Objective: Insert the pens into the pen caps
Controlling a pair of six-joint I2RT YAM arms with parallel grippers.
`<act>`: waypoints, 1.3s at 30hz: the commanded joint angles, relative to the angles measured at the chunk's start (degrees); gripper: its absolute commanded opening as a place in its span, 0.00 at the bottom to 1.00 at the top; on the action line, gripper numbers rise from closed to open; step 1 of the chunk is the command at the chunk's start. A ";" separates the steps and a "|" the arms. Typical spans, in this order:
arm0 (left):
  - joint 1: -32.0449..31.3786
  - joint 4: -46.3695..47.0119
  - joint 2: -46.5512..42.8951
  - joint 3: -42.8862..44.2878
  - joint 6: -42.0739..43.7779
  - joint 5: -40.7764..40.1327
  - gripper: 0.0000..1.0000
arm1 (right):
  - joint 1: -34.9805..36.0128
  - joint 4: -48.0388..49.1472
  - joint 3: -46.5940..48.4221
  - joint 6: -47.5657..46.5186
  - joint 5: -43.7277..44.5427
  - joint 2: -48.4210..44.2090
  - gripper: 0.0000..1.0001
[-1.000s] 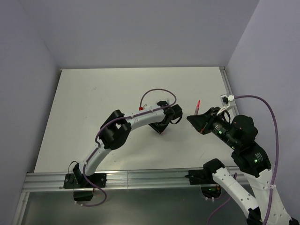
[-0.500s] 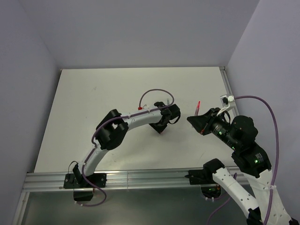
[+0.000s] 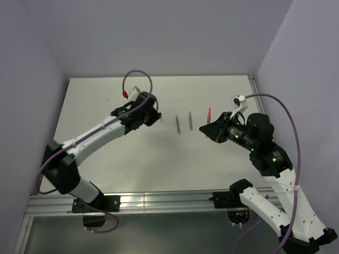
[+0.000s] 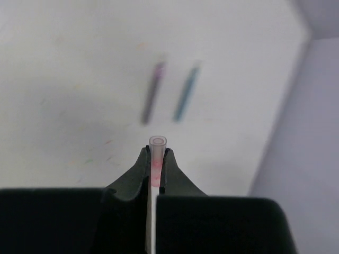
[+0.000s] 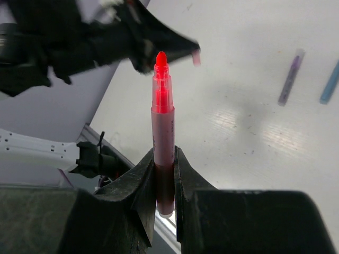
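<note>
Two closed grips: the left fingers (image 4: 136, 172) pinch a pinkish pen cap (image 4: 157, 143), the right fingers (image 5: 142, 177) clamp the red pen (image 5: 162, 106).
The cap's open end sticks out beyond them; the red pen is held by its lower barrel, tip outward. The dark grey pen (image 3: 178, 124) and blue pen (image 3: 189, 120) lie side by side, not touching, on the worktop (image 3: 159, 164) between the arms.

In the way — nothing.

The red pen (image 5: 162, 132) is bright at its tip; the cap (image 4: 157, 159) is pale pink. Grey pen (image 3: 178, 124) and blue pen (image 3: 189, 121) lie on a white desk (image 3: 159, 164).
</note>
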 commanded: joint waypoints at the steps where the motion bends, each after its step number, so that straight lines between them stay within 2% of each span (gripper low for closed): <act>1: 3.36 17.97 -9.70 -2.65 18.11 9.92 0.00 | -0.04 10.17 0.84 1.90 -7.03 2.56 0.00; 2: 4.76 22.95 -13.20 -4.48 21.53 12.11 0.00 | -0.04 11.75 0.14 2.34 -8.26 4.13 0.00; 4: 5.91 27.20 -17.60 -6.34 25.67 18.42 0.00 | 0.13 16.75 -1.00 4.35 -11.24 5.63 0.00; 7: 7.84 37.30 -23.23 -10.90 29.19 27.56 0.00 | 1.70 23.88 -3.72 7.08 -11.62 5.73 0.00; 9: 8.98 44.57 -26.23 -15.47 29.47 30.40 0.00 | 3.11 27.82 -5.22 8.32 -10.83 5.82 0.00; 10: 9.42 47.32 -28.42 -16.79 28.95 35.03 0.00 | 4.34 28.63 -5.31 8.41 -9.17 6.77 0.00; 13: 12.58 55.83 -30.37 -20.23 26.84 43.39 0.00 | 11.45 29.78 -3.65 7.01 -3.82 10.28 0.00; 14: 14.16 57.35 -30.55 -21.02 26.49 47.69 0.00 | 16.00 29.87 -3.12 6.40 -2.49 11.08 0.00; 17: 16.10 60.00 -31.34 -21.72 27.01 53.51 0.00 | 21.04 30.92 -2.59 5.77 -0.54 12.58 0.00; 20: 17.77 65.62 -32.31 -23.83 25.61 58.26 0.00 | 21.67 32.94 -3.29 6.74 -1.15 13.20 0.00; 28: 18.74 79.86 -31.35 -28.58 17.61 62.05 0.00 | 25.09 36.20 -1.89 7.36 -0.10 18.47 0.00; 39: 20.24 78.98 -32.75 -29.81 18.05 61.35 0.00 | 29.05 37.87 -1.89 7.09 2.80 21.46 0.00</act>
